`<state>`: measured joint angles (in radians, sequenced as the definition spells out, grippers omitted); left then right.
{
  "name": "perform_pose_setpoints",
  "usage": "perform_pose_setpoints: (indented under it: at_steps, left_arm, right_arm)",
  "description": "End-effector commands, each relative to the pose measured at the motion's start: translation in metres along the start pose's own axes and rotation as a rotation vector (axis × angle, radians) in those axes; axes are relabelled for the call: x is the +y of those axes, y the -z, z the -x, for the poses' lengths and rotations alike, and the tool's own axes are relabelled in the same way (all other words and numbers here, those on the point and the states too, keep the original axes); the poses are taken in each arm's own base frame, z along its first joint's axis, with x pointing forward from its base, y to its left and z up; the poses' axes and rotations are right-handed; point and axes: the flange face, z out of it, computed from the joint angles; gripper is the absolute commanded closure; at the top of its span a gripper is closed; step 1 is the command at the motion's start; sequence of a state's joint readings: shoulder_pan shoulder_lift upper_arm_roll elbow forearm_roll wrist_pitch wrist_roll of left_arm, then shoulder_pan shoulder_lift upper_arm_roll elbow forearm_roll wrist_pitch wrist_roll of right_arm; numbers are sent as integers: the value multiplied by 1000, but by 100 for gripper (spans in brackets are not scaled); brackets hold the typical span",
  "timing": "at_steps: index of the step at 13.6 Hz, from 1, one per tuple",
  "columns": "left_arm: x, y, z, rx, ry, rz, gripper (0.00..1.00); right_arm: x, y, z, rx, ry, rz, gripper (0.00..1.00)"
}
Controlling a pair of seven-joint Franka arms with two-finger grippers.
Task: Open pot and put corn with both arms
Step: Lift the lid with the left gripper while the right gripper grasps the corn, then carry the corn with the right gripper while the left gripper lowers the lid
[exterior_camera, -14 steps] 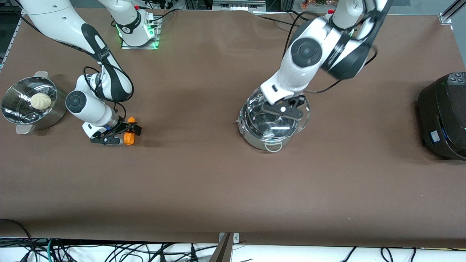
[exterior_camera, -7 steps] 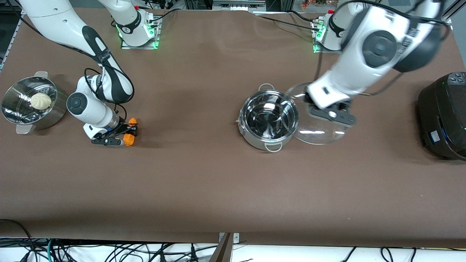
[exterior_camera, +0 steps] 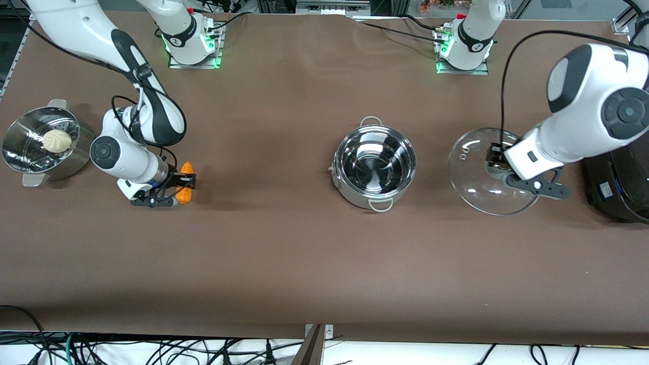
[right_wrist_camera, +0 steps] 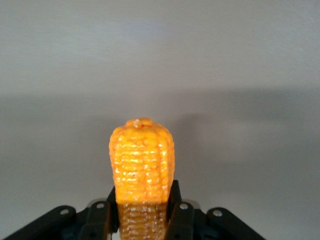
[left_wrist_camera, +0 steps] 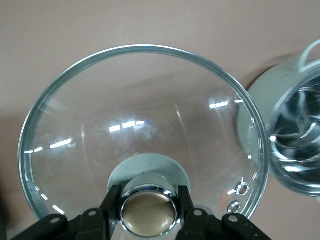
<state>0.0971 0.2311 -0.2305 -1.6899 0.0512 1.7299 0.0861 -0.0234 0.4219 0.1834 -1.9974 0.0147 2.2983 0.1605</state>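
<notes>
Sitting at the right arm's end: steamer pot (exterior_camera: 35, 152) with a white bun (exterior_camera: 57, 140) inside, well apart from everything else.
Right gripper (exterior_camera: 178, 189): low over the table, just beside the steamer pot, toward the middle; fingers (right_wrist_camera: 175, 200) pinched on the corn.
Corn (exterior_camera: 185, 188): orange-yellow cob clamped between those fingers, most of it sticking out past the tips in the right wrist view (right_wrist_camera: 142, 160); can't tell if it's touching the brown table (exterior_camera: 284, 263) or just off it.
Pot (exterior_camera: 374, 167): mid-table, open, shiny and empty inside, one loop handle toward the bases and one toward the camera; edge also visible in the left wrist view (left_wrist_camera: 292, 140).
Lid (exterior_camera: 487, 171): glass, off the pot, well clear of it toward the left arm's end, near the black cooker (exterior_camera: 616, 167).
Left gripper (exterior_camera: 499, 167): fingers (left_wrist_camera: 111, 205) closed on the lid's metal knob (left_wrist_camera: 148, 212), lid (left_wrist_camera: 140, 135) hanging below over bare table.
</notes>
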Motion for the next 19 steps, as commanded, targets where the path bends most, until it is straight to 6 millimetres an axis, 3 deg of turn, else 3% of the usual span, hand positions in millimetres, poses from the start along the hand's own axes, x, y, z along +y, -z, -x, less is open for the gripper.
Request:
perform_pose_setpoints:
  at_steps: [1, 3, 5, 7, 9, 11, 13, 15, 17, 19]
  left_arm:
    - [-21, -21, 8, 23, -46, -22, 81]
    - [-43, -49, 10, 43, -74, -17, 81]
    - [-58, -84, 11, 62, -60, -11, 80]
    - [-60, -115, 15, 93, -66, -28, 80]
    - [-63, -139, 11, 73, -69, -20, 80]
    - [-76, -167, 7, 67, -80, -40, 80]
    - [-82, -191, 5, 76, -75, -27, 80]
    - [-95, -205, 6, 68, -53, -13, 79]
    - [-95, -213, 4, 72, -54, -8, 79]
    - [-95, -219, 3, 66, -54, -2, 78]
  right_arm:
    - [-53, 56, -5, -42, -11, -19, 100]
    - [-98, 89, -6, -44, -10, -25, 100]
    - [-159, 109, 1, -41, 34, -18, 100]
    - [-218, 115, 14, -29, 66, -2, 100]
    - [-280, 107, 33, -16, 70, 6, 100]
    - [-333, 106, 41, 8, 77, -16, 100]
    - [-367, 106, 50, 30, 94, -43, 100]
    - [-401, 111, 53, 56, 126, -88, 100]
    - [-440, 110, 63, 104, 170, -144, 100]
    - [-453, 102, 59, 151, 161, -212, 100]
